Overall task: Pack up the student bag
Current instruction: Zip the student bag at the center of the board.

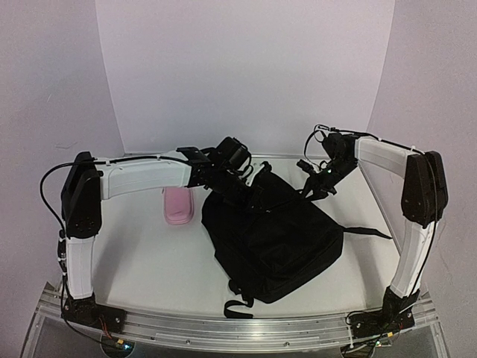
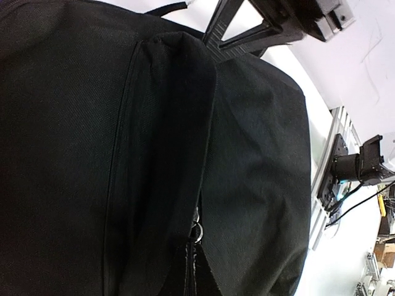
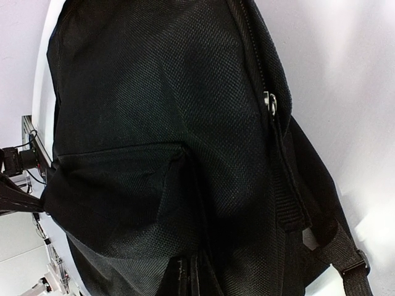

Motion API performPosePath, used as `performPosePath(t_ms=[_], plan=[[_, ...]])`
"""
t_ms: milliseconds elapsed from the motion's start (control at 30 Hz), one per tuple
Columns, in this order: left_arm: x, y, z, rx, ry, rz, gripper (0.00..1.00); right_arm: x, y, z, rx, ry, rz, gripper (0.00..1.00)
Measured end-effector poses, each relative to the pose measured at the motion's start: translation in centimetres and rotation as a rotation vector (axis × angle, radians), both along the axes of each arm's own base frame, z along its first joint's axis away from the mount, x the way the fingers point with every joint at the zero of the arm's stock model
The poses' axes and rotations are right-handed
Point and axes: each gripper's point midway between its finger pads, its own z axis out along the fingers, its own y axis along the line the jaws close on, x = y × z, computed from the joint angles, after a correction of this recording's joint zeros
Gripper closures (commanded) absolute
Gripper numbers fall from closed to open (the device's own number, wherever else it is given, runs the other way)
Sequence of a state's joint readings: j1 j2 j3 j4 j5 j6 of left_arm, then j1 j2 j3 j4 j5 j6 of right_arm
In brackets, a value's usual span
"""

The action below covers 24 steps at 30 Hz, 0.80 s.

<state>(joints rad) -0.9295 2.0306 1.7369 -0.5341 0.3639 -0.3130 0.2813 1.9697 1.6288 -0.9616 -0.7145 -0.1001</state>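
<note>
left gripper [image 1: 223, 173]: closed, seems to pinch the zipper pull of the student bag [image 1: 276, 235] | right gripper [image 1: 319, 179]: closed on the bag's fabric, likely to hold it steady | bag: flat on the table [image 1: 141, 261], pink pencil case [image 1: 178, 205] just beside it

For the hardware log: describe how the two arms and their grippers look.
Both the left arm and right arm have white boxy link shells, black joint housings and thin black cables running alongside. The left gripper and right gripper are black, as is the wrist hardware.
</note>
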Motion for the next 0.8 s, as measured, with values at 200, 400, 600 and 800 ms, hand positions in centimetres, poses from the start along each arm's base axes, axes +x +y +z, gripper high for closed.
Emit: performPosePath(t_ms=[200, 400, 600, 800], plan=[[-1.8, 2.7, 0.5, 0.024, 0.008, 0.008, 1.0, 0.1, 0.0, 0.2, 0.001, -0.003, 0.0, 1.0], [-3.5, 5.1, -0.3, 0.056, 0.029, 0.023, 1.0, 0.1, 0.1, 0.4, 0.006, -0.001, 0.001, 1.0], [-5.0, 7.0, -1.9, 0.08, 0.072, 0.045, 1.0, 0.1, 0.1, 0.4, 0.006, -0.003, 0.003, 1.0], [-5.2, 7.4, -2.7, 0.071, 0.086, 0.07, 1.0, -0.3, 0.1, 0.5, 0.023, -0.006, 0.006, 1.0]])
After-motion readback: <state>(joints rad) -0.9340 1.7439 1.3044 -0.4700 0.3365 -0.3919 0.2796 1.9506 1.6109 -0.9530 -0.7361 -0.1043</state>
